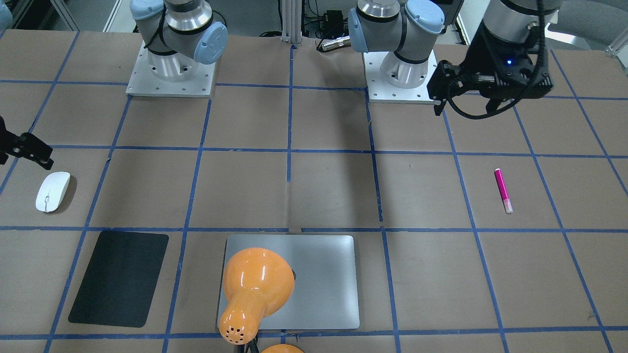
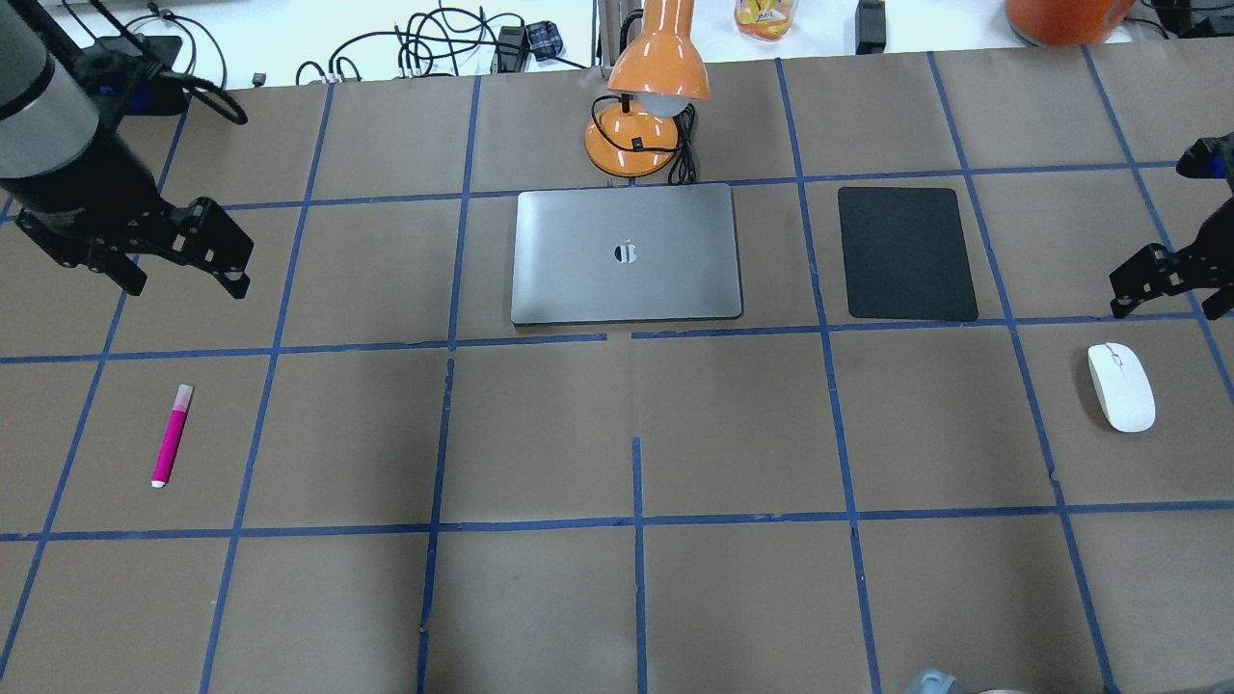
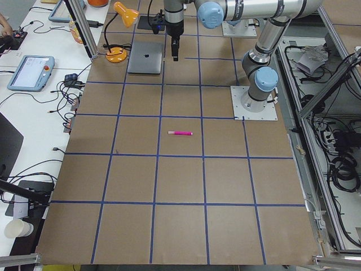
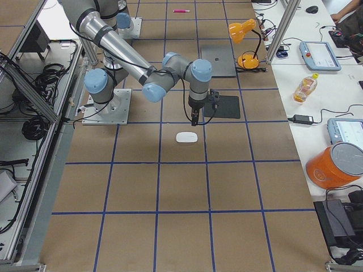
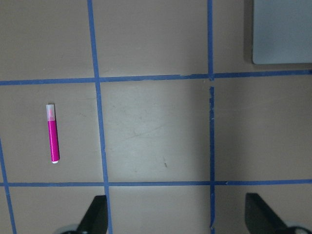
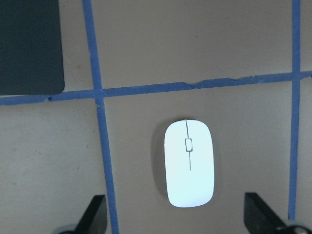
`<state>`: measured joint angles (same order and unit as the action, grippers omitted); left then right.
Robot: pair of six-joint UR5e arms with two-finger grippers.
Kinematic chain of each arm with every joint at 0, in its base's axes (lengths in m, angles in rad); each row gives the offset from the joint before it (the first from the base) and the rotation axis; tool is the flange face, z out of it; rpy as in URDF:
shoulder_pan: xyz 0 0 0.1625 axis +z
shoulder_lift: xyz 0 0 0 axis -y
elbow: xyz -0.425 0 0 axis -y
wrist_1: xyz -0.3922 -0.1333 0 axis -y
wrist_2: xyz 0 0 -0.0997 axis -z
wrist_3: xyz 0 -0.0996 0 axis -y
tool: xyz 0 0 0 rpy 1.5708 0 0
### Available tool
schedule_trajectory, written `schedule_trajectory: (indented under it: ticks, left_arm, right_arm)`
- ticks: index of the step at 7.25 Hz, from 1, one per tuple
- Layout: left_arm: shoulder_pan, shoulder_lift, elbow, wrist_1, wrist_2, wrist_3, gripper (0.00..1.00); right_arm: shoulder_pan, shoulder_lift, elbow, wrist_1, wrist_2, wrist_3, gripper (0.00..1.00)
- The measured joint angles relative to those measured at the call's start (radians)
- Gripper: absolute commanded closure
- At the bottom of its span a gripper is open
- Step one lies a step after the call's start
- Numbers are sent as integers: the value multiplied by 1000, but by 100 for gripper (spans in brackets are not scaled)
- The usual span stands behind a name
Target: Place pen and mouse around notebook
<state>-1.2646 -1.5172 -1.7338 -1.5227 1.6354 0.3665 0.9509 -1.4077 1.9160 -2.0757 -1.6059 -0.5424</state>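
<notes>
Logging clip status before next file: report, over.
Both open, empty: left gripper, right gripper. Untouched: slim magenta pen, white oval mouse, far from flat silver-grey notebook. Beside notebook: glossy orange lamp, matte black mat.

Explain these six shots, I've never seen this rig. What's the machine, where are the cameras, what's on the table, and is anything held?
The machine is two robot arms bolted to a table that has a blue tape grid. Each arm ends in a two-finger hand.

Cameras:
- One looks down from behind the robot.
- One faces the robot, so left and right are swapped in it.
- One sits at each end of the table.
- One sits on each wrist, looking down between the fingers.

On the table, the pink pen lies under the left hand. The white mouse lies under the right hand. The silver notebook is in the middle at the far side. A black mat lies beside it and an orange lamp stands behind it.

Nothing is held. Both hands are open and above the table.
</notes>
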Motion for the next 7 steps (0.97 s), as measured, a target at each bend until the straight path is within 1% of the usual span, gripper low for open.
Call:
schedule_trajectory:
  ticks: [1, 2, 3, 4, 5, 7]
  left_arm:
    - [96, -17, -99, 107, -1, 97, 0]
    - [187, -40, -202, 260, -5, 231, 0]
    - [269, -81, -304, 459, -11, 384, 0]
    - [338, -132, -375, 629, -29, 498, 0]
    - [388, -187, -406, 719, -51, 561, 0]
    - [431, -285, -418, 789, -62, 578, 5]
  right_arm:
    - [-21, 31, 27, -58, 0, -13, 0]
    - [-32, 68, 40, -114, -1, -16, 0]
    - [-36, 110, 46, -170, -3, -13, 0]
    - [-37, 138, 49, -196, -4, -8, 0]
    - [-37, 149, 51, -193, -3, -5, 0]
    - [-37, 165, 53, -165, -3, -4, 0]
